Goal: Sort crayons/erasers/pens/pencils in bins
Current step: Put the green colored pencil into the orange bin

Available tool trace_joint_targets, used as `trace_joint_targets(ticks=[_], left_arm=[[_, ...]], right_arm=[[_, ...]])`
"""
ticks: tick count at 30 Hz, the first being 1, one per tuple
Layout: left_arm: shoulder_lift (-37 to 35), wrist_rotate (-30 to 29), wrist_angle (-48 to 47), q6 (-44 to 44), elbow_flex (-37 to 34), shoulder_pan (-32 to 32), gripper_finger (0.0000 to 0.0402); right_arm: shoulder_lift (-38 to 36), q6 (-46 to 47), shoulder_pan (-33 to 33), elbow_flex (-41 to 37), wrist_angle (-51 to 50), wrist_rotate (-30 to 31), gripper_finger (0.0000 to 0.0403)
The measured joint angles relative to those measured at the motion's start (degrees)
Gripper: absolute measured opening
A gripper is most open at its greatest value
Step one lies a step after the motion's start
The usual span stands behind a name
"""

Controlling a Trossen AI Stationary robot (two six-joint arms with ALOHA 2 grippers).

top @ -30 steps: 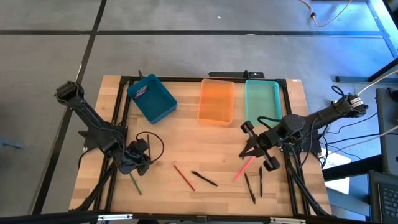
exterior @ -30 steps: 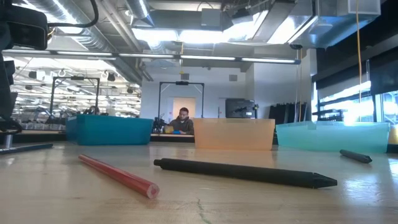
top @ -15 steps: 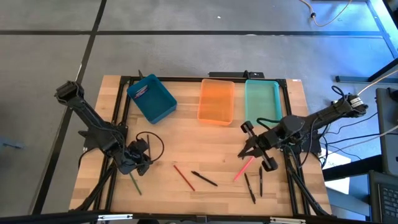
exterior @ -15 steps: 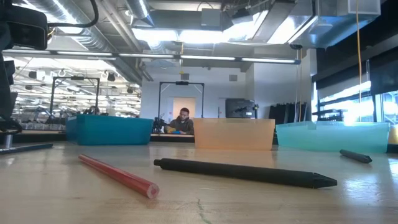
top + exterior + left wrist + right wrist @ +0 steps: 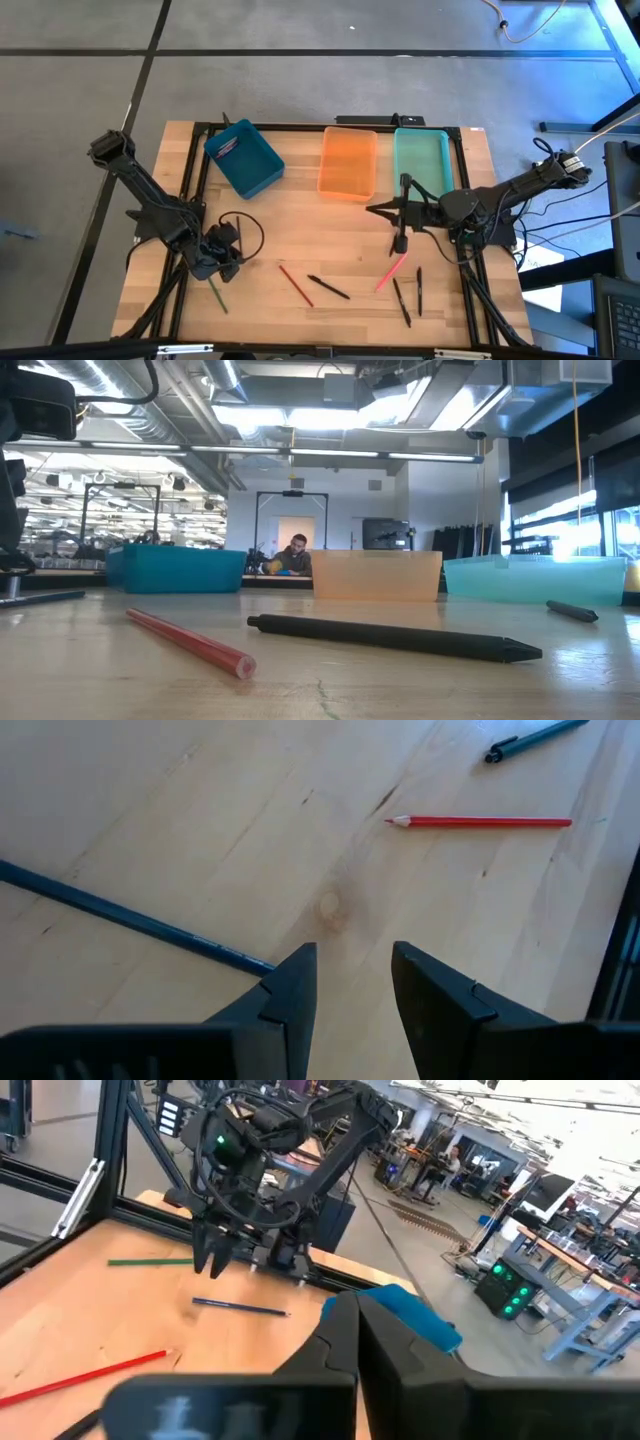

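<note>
A pink pen [image 5: 391, 270], a red pencil [image 5: 296, 285], black pens [image 5: 328, 287] [image 5: 401, 302] and a green pencil [image 5: 217, 295] lie flat on the wooden table. My left gripper [image 5: 224, 256] [image 5: 352, 955] is open and empty, low over the table at the near left. A blue pencil [image 5: 130, 920] lies just beside its fingertips. My right gripper [image 5: 372, 210] [image 5: 355, 1315] is shut and empty. It is above the table at centre right and points level toward the table's left.
A blue bin [image 5: 245, 157], an orange bin [image 5: 348, 163] and a teal bin [image 5: 421, 165] stand along the far edge. In the low view the red pencil [image 5: 190, 642] and a black pen [image 5: 390, 637] lie close. A person [image 5: 293, 555] sits far behind.
My right gripper stood shut over the pink pen, pointing down. It has since tipped up to point level toward the table's left and shifted a little toward the far left. The pink pen has stayed where it lay.
</note>
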Motion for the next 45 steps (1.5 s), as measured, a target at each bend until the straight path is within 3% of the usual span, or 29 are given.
trace_joint_targets(ticks=[3,7,9,42,45], left_arm=[[0.00,-0.02,0.00,0.01,0.00,0.00,0.0124],[0.00,-0.02,0.02,0.01,0.00,0.00,0.0124],[0.00,-0.04,0.02,0.01,0.00,0.00,0.0124],[0.00,-0.02,-0.04,0.08,0.00,-0.05,0.0124],[0.46,3.82,0.26,3.37,0.00,-0.15,0.0124]], right_arm=[[0.00,-0.01,0.00,0.00,-0.03,3.32,0.0000],[0.98,-1.58,0.00,0.00,0.04,14.65,0.0004],[1.93,-2.59,-0.02,0.00,0.06,17.30,0.0007],[3.45,-5.14,0.02,0.00,4.72,15.34,0.0012],[3.45,-2.86,0.02,0.00,5.31,15.34,0.0012]])
